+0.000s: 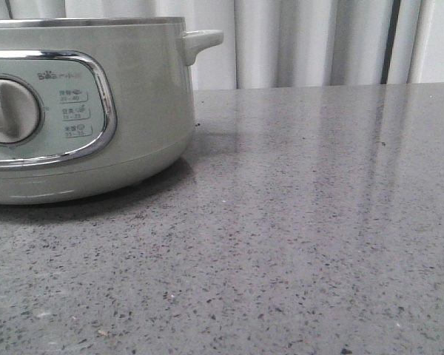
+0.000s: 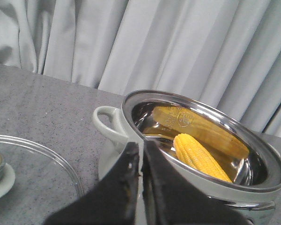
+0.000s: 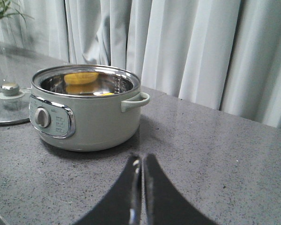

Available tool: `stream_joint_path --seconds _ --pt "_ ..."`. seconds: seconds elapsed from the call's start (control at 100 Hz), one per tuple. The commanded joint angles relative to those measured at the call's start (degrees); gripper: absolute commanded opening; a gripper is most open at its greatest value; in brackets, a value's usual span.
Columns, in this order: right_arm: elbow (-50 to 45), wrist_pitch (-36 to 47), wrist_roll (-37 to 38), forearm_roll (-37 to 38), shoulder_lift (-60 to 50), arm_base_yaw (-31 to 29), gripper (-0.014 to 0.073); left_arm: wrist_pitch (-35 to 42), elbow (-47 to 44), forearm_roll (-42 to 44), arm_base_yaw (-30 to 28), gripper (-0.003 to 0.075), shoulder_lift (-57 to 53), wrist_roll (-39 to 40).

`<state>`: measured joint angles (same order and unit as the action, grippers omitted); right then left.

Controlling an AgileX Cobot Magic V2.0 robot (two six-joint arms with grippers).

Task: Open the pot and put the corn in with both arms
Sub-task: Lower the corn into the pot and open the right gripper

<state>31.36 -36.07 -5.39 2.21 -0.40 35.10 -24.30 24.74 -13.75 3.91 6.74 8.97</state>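
The pale grey-green pot (image 1: 81, 111) stands open at the left of the front view, with its dial panel facing me. In the left wrist view the pot (image 2: 131, 136) shows its metal rim and shiny inside, and the yellow corn (image 2: 199, 157) lies inside it. My left gripper (image 2: 141, 146) is shut and empty, above the pot's near side by the side handle. My right gripper (image 3: 142, 159) is shut and empty, over the counter to the right of the pot (image 3: 98, 122). A yellow patch of corn (image 3: 82, 77) shows inside the pot. No gripper shows in the front view.
The glass lid (image 2: 33, 164) with its metal knob lies flat on the grey speckled counter (image 1: 303, 244) to the left of the pot; it also shows in the right wrist view (image 3: 9, 105). White curtains (image 1: 318, 41) hang behind. A green plant (image 3: 0, 9) stands at the far left.
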Motion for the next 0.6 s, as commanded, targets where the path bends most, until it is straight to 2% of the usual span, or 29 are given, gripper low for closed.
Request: stream_joint_path --seconds 0.0,0.59 --pt "-0.1 4.3 -0.6 1.3 -1.5 -0.4 -0.0044 4.3 1.2 -1.1 0.5 -0.0020 0.7 0.0" --pt "-3.7 3.8 -0.6 1.7 0.0 -0.3 -0.0044 4.9 0.0 -0.4 0.3 -0.0020 0.7 -0.3"
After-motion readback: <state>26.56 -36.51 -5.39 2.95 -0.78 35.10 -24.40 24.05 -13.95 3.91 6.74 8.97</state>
